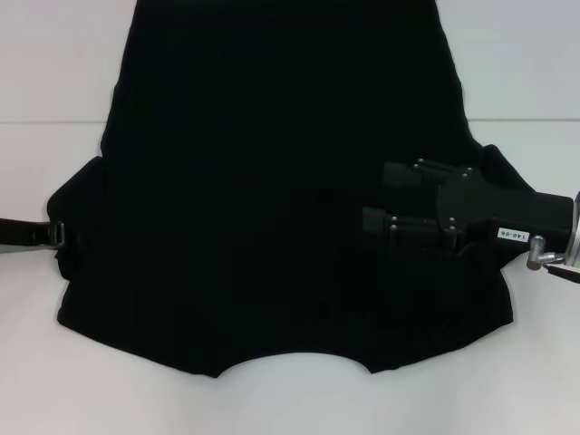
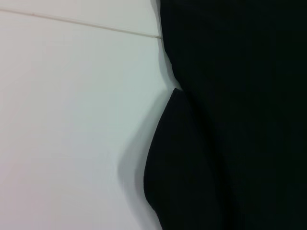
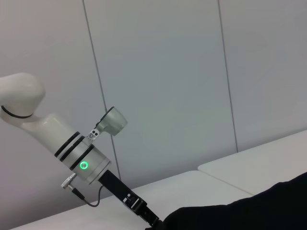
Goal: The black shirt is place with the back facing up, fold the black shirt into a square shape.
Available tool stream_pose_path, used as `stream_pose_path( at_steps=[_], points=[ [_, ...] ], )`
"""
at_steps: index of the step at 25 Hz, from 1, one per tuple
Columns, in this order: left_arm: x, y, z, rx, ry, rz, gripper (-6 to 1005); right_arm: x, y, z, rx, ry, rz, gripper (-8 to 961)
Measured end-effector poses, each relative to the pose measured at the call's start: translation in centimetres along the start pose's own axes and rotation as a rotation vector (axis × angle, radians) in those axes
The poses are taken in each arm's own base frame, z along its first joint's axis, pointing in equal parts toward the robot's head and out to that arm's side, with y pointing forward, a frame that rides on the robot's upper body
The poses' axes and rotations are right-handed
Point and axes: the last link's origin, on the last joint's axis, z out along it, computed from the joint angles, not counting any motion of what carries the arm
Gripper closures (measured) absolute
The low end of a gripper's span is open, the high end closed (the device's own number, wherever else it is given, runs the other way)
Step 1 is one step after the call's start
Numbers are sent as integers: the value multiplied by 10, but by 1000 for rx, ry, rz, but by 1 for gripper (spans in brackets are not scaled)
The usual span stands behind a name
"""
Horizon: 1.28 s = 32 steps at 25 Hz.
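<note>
The black shirt (image 1: 272,199), a large, plain, soft matte black short-sleeved cloth T-shirt, lies spread flat on the white table (image 1: 54,54) before us, with its neckline curve at the edge nearest us and its body running away toward the far side. No lettering shows on the side that faces up. A short sleeve sticks out on each side.

Our right gripper (image 1: 376,198), a hard black two-fingered claw on a black block with a small white label, reaches in from the right and lies over the shirt's right part, near the right sleeve. Its two fingers (image 1: 403,172) point toward the middle of the shirt, one beyond the other with a gap between them, so the claw is spread apart and holds nothing.

Our left gripper (image 1: 62,236) comes in low from the left edge and meets the left sleeve; we cannot tell whether it is spread or closed. In the left wrist view, the black cloth and its rounded sleeve fold lie against the white table. In the right wrist view, the white left arm (image 3: 72,148) with a green light ring reaches down to the cloth's edge, grey wall panels (image 3: 168,72) behind it.
</note>
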Motion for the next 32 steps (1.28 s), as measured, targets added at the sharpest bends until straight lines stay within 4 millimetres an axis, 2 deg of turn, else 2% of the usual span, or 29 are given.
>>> stream_pose_path(
  at_steps=[13,21,32],
  points=[
    [2,-1,-1,10,-16,21,1001,2,1,0,0,-2,7,75],
    [6,-2,-4,18,-2,28,1000,-1,-1,0,15,-23,9,75],
    [4,-23,-17,55,40,-13,1000,1,-2,4,24,-32,28,75]
  ],
)
